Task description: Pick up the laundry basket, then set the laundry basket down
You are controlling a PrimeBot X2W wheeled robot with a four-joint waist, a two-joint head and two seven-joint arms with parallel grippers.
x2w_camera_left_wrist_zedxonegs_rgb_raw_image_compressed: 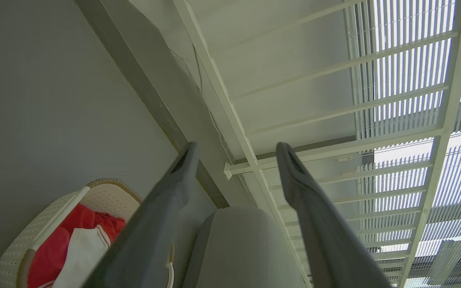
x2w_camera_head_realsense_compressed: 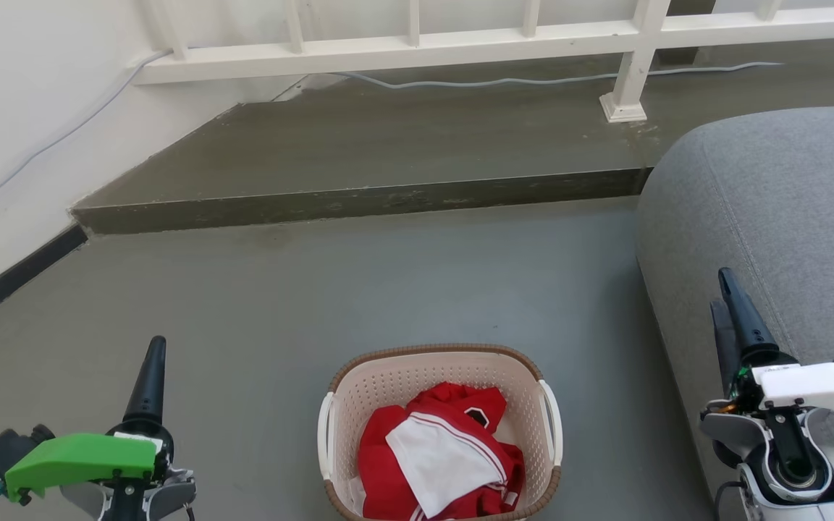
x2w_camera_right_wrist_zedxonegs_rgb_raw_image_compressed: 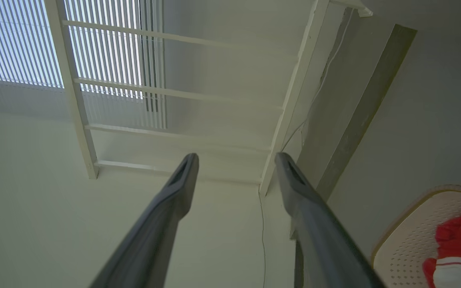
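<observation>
Laundry basket (x2w_camera_head_realsense_compressed: 424,353) of red clothes (x2w_camera_head_realsense_compressed: 388,463) sat on the floor (x2w_camera_head_realsense_compressed: 388,289), probably light, stiff. Left pincer (x2w_camera_left_wrist_zedxonegs_rgb_raw_image_compressed: 236,152) and right pincer (x2w_camera_right_wrist_zedxonegs_rgb_raw_image_compressed: 236,158) gaped empty; white side handles (x2w_camera_head_realsense_compressed: 326,434) looked the best hold.

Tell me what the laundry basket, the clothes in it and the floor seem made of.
Laundry basket: moulded plastic, matte cream, by its regular punched holes; brown rim looks woven, probably plastic. Clothes: soft fabric, red and white, crumpled in folds. Floor: smooth grey, possibly painted concrete.
</observation>
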